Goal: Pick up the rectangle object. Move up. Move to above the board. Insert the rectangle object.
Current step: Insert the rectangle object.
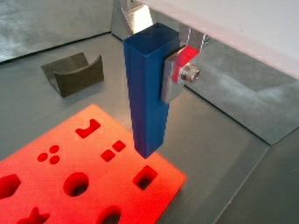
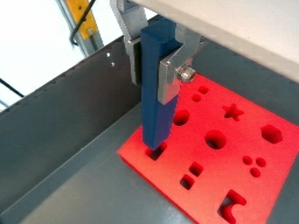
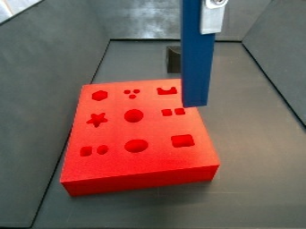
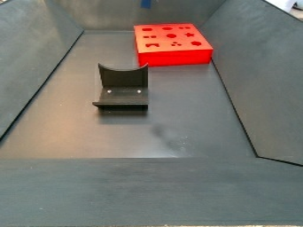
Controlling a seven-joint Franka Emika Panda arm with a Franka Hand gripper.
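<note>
Gripper: two-finger gripper (image 1: 156, 39) clenched on the upper end of the long blue bar of rectangular section, the rectangle object (image 1: 149, 92); a silver finger plate (image 2: 170, 74) pressed flat against one side face, also seen in a wrist view (image 1: 176, 68).
Gripper place: high above the bin floor, over the edge region of the board; only its lower tip visible at the top of a side view (image 3: 210, 11); out of frame in the far side view.
Rectangle object: held upright, hanging straight down (image 3: 196, 54); lower end well above the top face of the large flat bright red block with shaped cut-outs, the board (image 3: 138, 134), near one edge.
Board: flat on the floor near the far end of the bin (image 4: 173, 44); star, circles, hexagon and squares visible on top (image 2: 222, 144).
Fixture: dark L-shaped bracket on a base plate (image 4: 120, 89), mid-floor, well apart from the board; also in a wrist view (image 1: 73, 74).
Surface: dull dark grey metal floor (image 4: 142, 168), scuffed and faintly reflective.
Room: sloping grey walls (image 4: 30, 71) enclosing the floor as a trough.
</note>
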